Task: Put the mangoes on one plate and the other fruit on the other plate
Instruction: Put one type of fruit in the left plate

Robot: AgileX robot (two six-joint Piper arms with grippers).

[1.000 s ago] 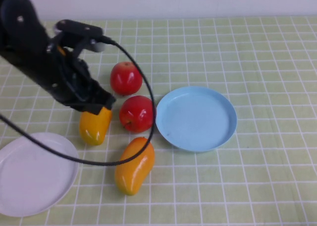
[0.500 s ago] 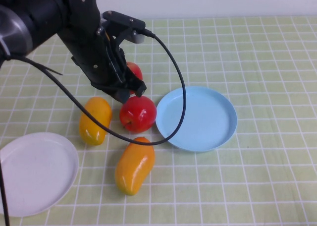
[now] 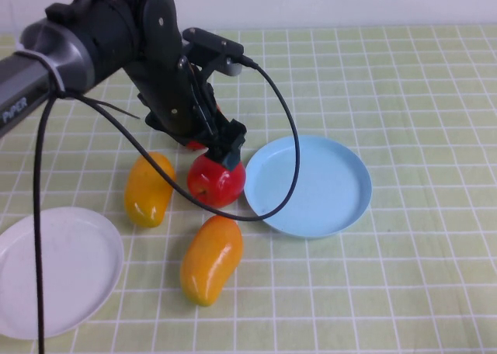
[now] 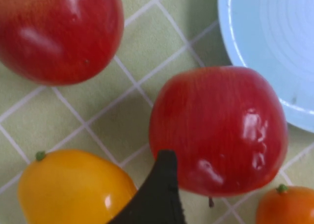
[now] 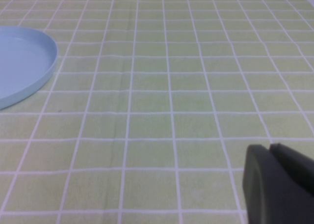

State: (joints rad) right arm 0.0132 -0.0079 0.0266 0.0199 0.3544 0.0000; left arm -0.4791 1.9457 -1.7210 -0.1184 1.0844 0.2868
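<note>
Two red apples lie left of the light blue plate [image 3: 311, 185]. The near apple [image 3: 215, 180] touches the plate's rim, and my arm mostly hides the far apple [image 3: 194, 144]. My left gripper [image 3: 227, 143] hangs open just above the near apple [image 4: 218, 130]; only one black finger [image 4: 158, 194] shows beside it. One mango [image 3: 149, 189] lies left of the near apple, the other mango [image 3: 210, 258] in front of it. The white plate [image 3: 56, 270] sits empty at the front left. My right gripper [image 5: 271, 153] is shut and holds nothing, low over bare cloth, out of the high view.
The green checked tablecloth [image 3: 419, 90] covers the whole table. The left arm's black cable [image 3: 289, 148] loops over the blue plate's left rim. The blue plate's edge [image 5: 24, 67] shows in the right wrist view.
My left arm has swung right, from over the left mango to over the two apples, and its gripper now sits just above the near apple.
</note>
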